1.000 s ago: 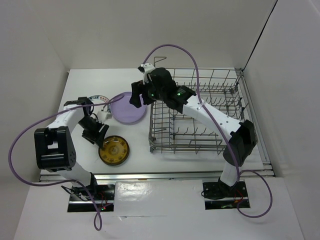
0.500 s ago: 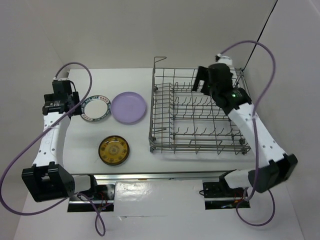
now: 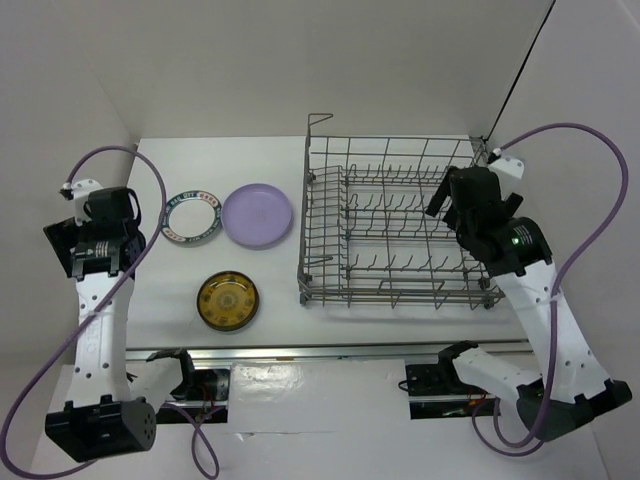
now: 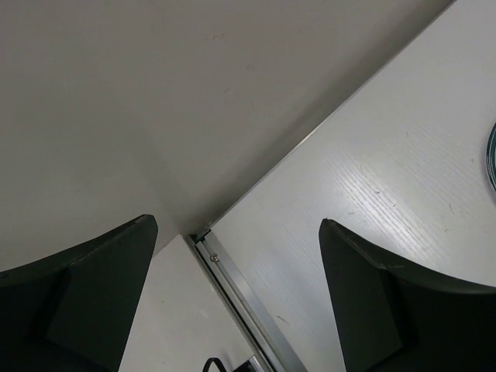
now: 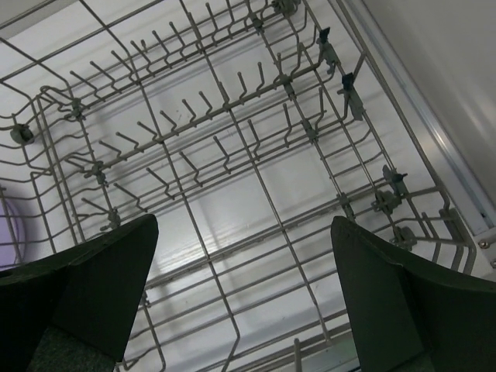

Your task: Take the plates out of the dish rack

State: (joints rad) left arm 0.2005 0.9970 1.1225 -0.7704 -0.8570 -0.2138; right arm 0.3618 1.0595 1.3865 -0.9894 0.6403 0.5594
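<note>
**Right gripper** (image 5: pixel 244 223): jaws spread wide, nothing held; hung over right end of dish rack (image 3: pixel 400 225).
**Left gripper** (image 4: pixel 236 225): jaws spread wide, nothing held; pointed at left edge of table (image 3: pixel 280 290), well apart from plates.
**Plates:** none seen among tines (image 5: pixel 186 108); rack judged unloaded. Lavender plate (image 3: pixel 258 214), white patterned-rim plate (image 3: pixel 190 216) and yellow-gold plate (image 3: pixel 228 300) laid on table left of rack; stacking not discernible.
**Hazards:** tines snagged by spread jaws if right gripper is lowered; plates knocked if left arm is swung inward.
</note>
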